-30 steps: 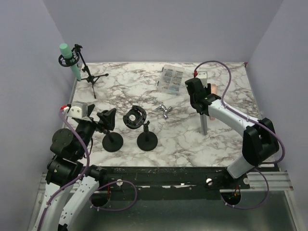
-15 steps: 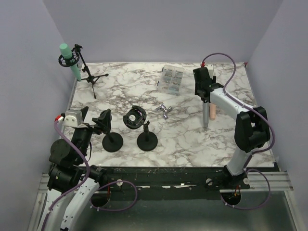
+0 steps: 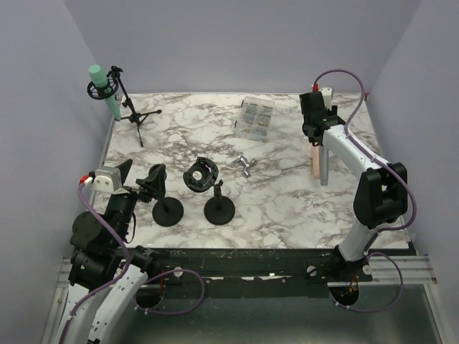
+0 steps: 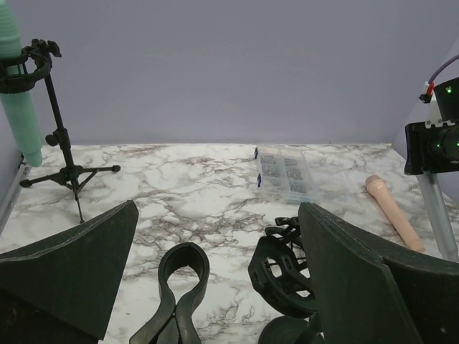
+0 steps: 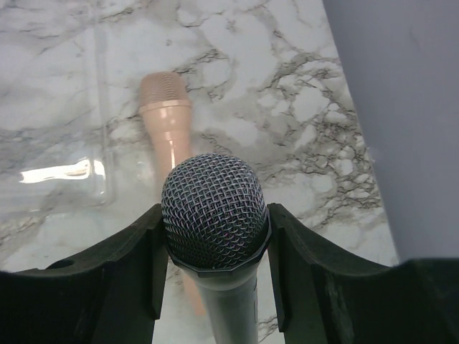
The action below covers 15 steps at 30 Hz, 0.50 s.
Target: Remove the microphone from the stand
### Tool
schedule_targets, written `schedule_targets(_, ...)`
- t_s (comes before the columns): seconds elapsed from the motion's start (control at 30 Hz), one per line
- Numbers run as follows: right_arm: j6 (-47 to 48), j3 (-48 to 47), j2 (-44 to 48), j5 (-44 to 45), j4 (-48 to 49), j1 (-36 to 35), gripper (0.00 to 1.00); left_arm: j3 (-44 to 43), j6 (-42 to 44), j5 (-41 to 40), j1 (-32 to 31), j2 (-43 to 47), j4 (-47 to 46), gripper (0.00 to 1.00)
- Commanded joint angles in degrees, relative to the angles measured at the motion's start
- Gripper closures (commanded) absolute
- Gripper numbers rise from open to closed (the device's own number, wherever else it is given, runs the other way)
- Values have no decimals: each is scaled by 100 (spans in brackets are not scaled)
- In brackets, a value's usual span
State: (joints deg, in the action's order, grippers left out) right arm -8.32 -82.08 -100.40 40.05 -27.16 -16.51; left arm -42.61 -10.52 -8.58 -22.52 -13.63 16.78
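Gripping the freed microphone [image 5: 215, 208] by the right edge of the surface [image 3: 287, 201], right fingers [image 5: 129, 279] should next lay it down; left fingers [image 4: 64, 265] gape open.

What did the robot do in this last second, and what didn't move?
The right hand, gripping the grey microphone, carried it toward the far right corner, beside the pink microphone. The left hand, open, drew back slightly. The green microphone stayed in its tripod stand; the two small stands kept their places.

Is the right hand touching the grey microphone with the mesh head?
Touching. The right wrist view shows both fingers of the right hand pressed against the grey mesh-headed microphone, no gap on either side.
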Motion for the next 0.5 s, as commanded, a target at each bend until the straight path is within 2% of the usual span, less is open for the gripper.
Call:
schedule_targets(0.0,408,143,33,440,297,273,99,18,59,-5,-103,6,-81,2)
schedule_targets(0.17,860,116,-223,255,1088,599,99,2,67,-12,-120,15,-57,2)
schedule_targets(0.47,1213,-338,-1170,-705,1396,1166,99,42,191,-254,-337,13,-42,2)
